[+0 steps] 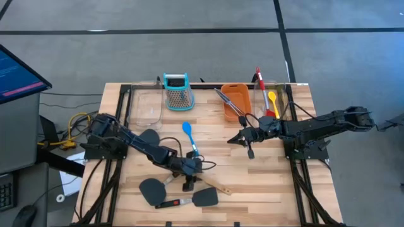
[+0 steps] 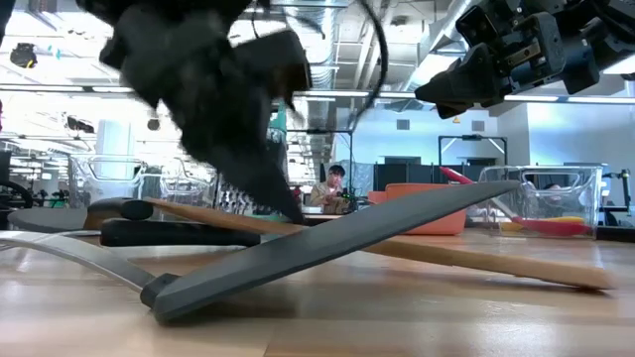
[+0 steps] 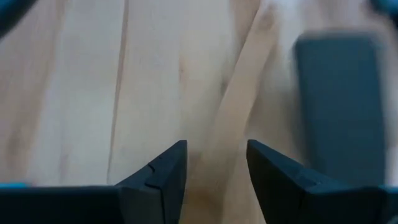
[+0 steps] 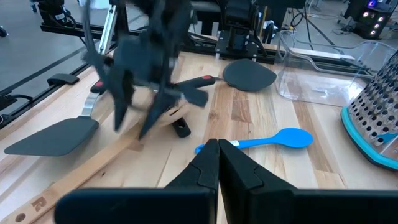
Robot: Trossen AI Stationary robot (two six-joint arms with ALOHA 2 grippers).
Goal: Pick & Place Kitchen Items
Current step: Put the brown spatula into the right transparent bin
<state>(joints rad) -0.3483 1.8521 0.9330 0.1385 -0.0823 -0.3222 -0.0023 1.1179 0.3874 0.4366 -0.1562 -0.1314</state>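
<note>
At upper right, orange tub [image 1: 238,99] holds tongs [image 1: 228,104]; left hand [image 1: 188,178] spread, right hand [image 1: 243,140] pressed together.

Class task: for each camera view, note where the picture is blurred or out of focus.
Low view: the left gripper is a dark smear close to the lens. Left wrist view: wooden handle and black spatula are soft. Right wrist view: the left arm is motion-blurred, while the blue spoon stays crisp. High view: sharp throughout.
</note>
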